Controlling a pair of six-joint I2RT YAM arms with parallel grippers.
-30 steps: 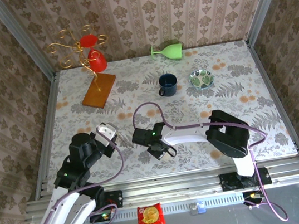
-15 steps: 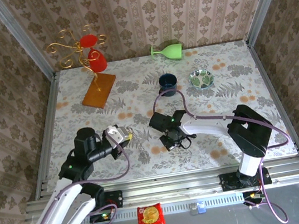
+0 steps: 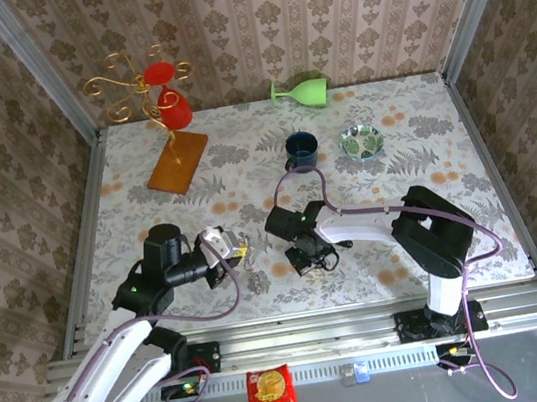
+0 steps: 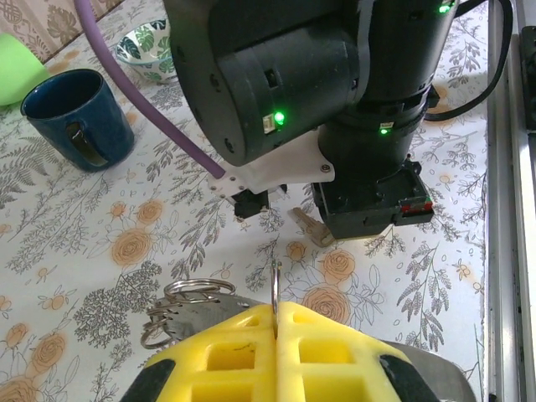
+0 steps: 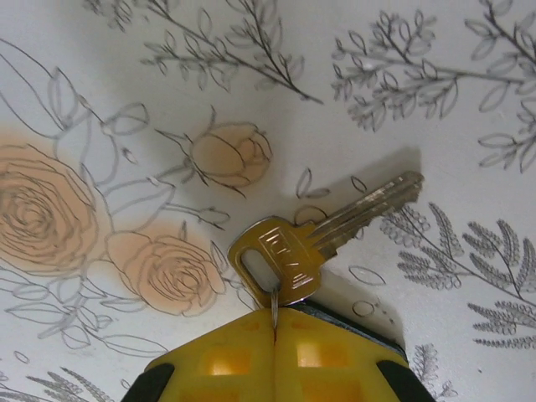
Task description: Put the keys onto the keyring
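Well — left claw point(image 4: 277, 310) pinches keyring point(image 4: 275, 280).

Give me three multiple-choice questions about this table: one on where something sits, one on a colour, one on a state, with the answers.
1. Where is the blue mug? A: left of the patterned bowl. B: right of it. C: inside it.
2. What colour is the head of the key in the right wrist view? A: black. B: gold. C: red.
3. How is the green cup? A: upright. B: upside down. C: on its side.
Answers: A, the mug stands on the bowl's left; B, the head gleams gold; C, its stem points sideways.
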